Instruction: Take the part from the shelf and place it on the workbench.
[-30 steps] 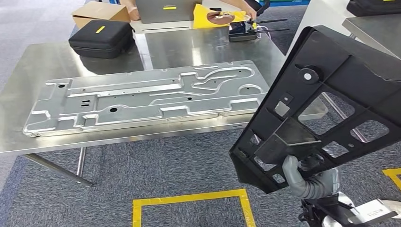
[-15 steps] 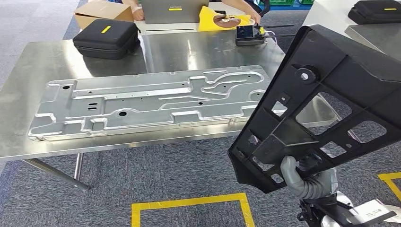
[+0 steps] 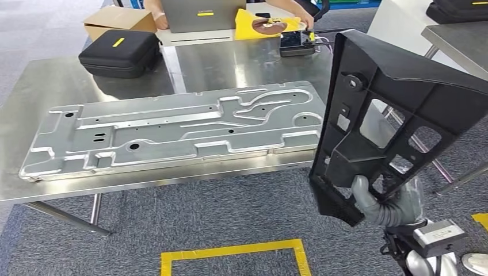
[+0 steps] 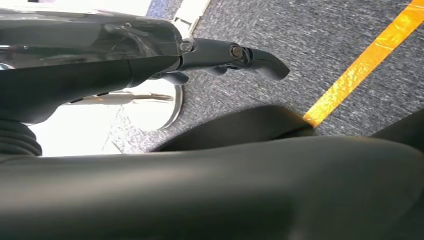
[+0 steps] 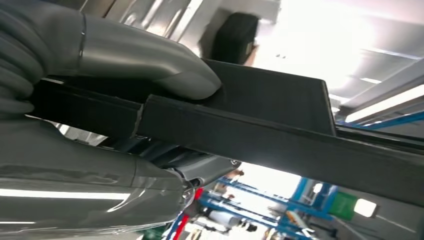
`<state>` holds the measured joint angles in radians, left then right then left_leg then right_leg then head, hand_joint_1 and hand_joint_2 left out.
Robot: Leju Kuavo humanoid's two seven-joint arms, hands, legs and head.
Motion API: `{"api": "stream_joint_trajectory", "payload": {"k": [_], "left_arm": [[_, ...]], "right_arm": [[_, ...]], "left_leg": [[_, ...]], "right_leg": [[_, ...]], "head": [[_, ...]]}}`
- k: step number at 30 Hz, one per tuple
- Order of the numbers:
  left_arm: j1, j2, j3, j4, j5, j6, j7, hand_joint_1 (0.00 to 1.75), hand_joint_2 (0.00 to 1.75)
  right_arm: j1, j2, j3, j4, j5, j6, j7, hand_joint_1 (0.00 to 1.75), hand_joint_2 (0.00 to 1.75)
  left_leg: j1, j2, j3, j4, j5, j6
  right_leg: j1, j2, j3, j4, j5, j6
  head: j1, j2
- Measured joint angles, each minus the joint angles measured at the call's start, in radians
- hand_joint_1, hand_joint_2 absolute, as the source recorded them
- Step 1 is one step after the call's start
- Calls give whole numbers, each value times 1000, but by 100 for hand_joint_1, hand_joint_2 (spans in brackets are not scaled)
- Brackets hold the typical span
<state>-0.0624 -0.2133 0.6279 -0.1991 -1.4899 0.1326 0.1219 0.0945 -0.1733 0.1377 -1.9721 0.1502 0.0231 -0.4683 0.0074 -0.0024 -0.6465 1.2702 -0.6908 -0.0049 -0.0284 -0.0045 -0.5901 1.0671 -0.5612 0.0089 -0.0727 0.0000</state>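
Observation:
A large black plastic part [image 3: 391,103] with ribs and cut-outs stands tilted in front of the workbench's right end. My right hand [image 3: 382,204] grips its lower edge from below; the right wrist view shows the grey thumb [image 5: 150,57] pressed on the part's rim [image 5: 280,125]. The steel workbench [image 3: 241,60] carries a long stamped metal panel [image 3: 172,129] lying flat. My left hand [image 4: 215,55] hangs over the carpet with its fingers stretched out and nothing in it.
A black case [image 3: 119,53], a cardboard box [image 3: 118,18], a laptop [image 3: 198,12] and a yellow sheet with a disc [image 3: 267,24] sit at the bench's far side, where a person works. Another table [image 3: 460,34] stands right. Yellow tape [image 3: 230,253] marks the floor.
The black part has swung more upright in my right hand and sits closer to the bench's right end. The whole view has shifted a little, so the camera moved.

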Motion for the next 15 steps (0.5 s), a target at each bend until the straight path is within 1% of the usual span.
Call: {"api": "stream_joint_trajectory", "payload": {"k": [1, 2, 3, 4, 5, 6, 7, 9, 11, 12, 13, 14, 15], "left_arm": [[2, 0, 1, 0, 0, -1, 0, 0, 175], [4, 0, 1, 0, 0, -2, -1, 0, 175], [5, 0, 2, 0, 0, -3, -2, 0, 175], [5, 0, 2, 0, 0, -4, -3, 0, 175], [5, 0, 4, 0, 0, -4, -4, 0, 175], [5, 0, 5, 0, 0, -5, -4, 0, 175], [4, 0, 7, 0, 0, -5, -4, 0, 175], [3, 1, 9, 0, 0, -6, -5, 0, 175], [4, 1, 10, 0, 0, -6, -5, 0, 175], [4, 1, 10, 0, 0, -6, -5, 0, 175], [4, 1, 10, 0, 0, -6, -6, 0, 175], [3, 1, 10, 0, -1, -6, -6, 0, 175], [2, 0, 10, 0, -2, -7, -6, 0, 175]], "right_arm": [[-6, -11, -9, 5, 7, -3, 11, 175, 175], [-11, -22, -19, 11, 14, -5, 21, 175, 175], [-17, -33, -28, 16, 22, -9, 31, 175, 175], [-24, -43, -36, 21, 31, -13, 40, 175, 175], [-31, -53, -44, 25, 40, -17, 48, 175, 175], [-40, -62, -52, 31, 53, -23, 58, 175, 175], [-48, -71, -58, 37, 68, -30, 69, 175, 175], [-61, -91, -70, 51, 116, -49, 95, 175, 175], [-72, -112, -80, 62, 171, -73, 117, 175, 175], [-81, -123, -84, 69, 202, -88, 128, 175, 175], [-91, -136, -88, 77, 230, -102, 139, 175, 175], [-101, -149, -92, 86, 258, -116, 151, 175, 175], [-110, -161, -97, 97, 282, -126, 164, 175, 175]], "left_leg": [[0, 0, -31, 46, -6, -1], [0, 0, -47, 60, 7, 0], [0, 0, -44, 34, 41, 3], [-1, 0, -25, -24, 86, 9], [-3, 0, -2, -83, 122, 15], [-7, 0, 18, -134, 147, 22], [-11, 0, 31, -167, 156, 26], [-17, -1, 37, -186, 149, 31], [-13, -1, 44, -201, 149, 37], [-10, -1, 50, -209, 151, 41], [-7, 0, 56, -215, 153, 46], [-7, 1, 60, -218, 152, 49], [-7, 2, 62, -218, 150, 52]], "right_leg": [[0, 0, 3, 0, -3, -1], [1, 1, 7, 0, -6, -1], [1, 2, 13, 0, -10, 0], [1, 4, 20, 0, -14, 1], [1, 4, 26, -1, -19, 3], [2, 6, 31, -1, -22, 7], [1, 7, 32, -1, -24, 11], [0, 7, 30, -5, -25, 23], [-2, 5, 32, -6, -29, 35], [-2, 5, 27, 9, -40, 39], [-2, 5, 11, 45, -59, 42], [-2, 5, -18, 100, -84, 45], [-2, 5, -54, 165, -108, 47]], "head": [[0, 0], [0, 0], [0, 0], [0, 0], [0, 0], [0, 0], [0, 0], [0, 0], [1, 0], [1, 0], [1, 0], [1, 0], [1, 0]]}}
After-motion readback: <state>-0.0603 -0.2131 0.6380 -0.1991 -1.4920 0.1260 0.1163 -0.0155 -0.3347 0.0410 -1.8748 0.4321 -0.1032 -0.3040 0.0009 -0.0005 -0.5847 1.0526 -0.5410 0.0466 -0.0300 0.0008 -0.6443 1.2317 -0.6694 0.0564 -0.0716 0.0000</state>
